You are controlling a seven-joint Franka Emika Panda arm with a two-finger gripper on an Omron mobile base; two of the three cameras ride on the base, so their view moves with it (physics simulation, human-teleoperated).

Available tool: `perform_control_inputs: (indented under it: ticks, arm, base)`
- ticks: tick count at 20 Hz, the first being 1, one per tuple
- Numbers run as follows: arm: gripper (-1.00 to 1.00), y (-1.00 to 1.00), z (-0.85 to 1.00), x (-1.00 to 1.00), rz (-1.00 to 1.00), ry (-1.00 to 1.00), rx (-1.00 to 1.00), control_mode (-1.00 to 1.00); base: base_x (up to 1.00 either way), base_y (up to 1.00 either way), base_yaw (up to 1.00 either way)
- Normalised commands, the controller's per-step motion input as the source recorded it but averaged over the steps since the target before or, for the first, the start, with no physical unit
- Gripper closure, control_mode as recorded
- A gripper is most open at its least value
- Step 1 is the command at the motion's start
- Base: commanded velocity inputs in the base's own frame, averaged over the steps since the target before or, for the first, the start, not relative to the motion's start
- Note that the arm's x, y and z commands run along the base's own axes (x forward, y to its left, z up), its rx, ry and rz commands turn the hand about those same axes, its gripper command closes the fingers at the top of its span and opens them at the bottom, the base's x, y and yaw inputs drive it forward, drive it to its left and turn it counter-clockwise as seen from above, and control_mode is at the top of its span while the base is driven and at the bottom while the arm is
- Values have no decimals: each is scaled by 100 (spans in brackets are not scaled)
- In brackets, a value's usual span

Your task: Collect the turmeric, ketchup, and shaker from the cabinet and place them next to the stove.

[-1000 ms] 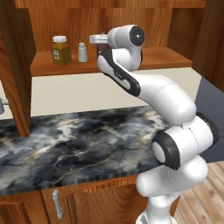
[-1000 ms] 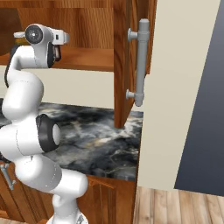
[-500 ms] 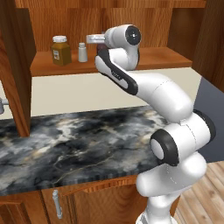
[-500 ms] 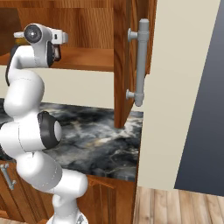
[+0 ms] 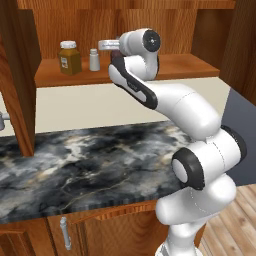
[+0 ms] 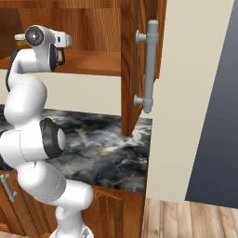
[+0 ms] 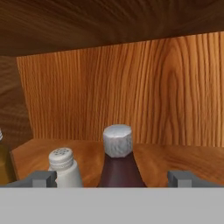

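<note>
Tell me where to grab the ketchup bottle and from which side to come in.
Grip the ketchup on its dark shoulder below the grey cap, coming straight in from the cabinet's open front. It stands upright, centred between the open gripper fingertips; the shaker is close on one side, so keep centred.

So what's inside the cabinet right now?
On the cabinet shelf stand the turmeric, the shaker and the ketchup. The ketchup's lower body is partly cut off from sight.

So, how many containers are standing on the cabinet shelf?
3. The turmeric stands farthest left, the shaker beside it, and the ketchup right of the shaker, between the open gripper's fingertips. The arm may hide more.
</note>
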Motion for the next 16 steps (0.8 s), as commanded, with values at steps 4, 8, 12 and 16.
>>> perform_control_inputs:
  ticks: [4,8,12,16]
  arm:
    - [-100,-1,-7,0,0,0,0,-100]
    - [-100,-1,-4,8,0,0,0,-100]
    - [-100,-3,-4,16,0,0,0,-100]
    - [-100,-3,-2,10,0,0,0,-100]
  base:
    - [0,0,0]
    - [0,0,0]
    - [0,0,0]
    - [0,0,0]
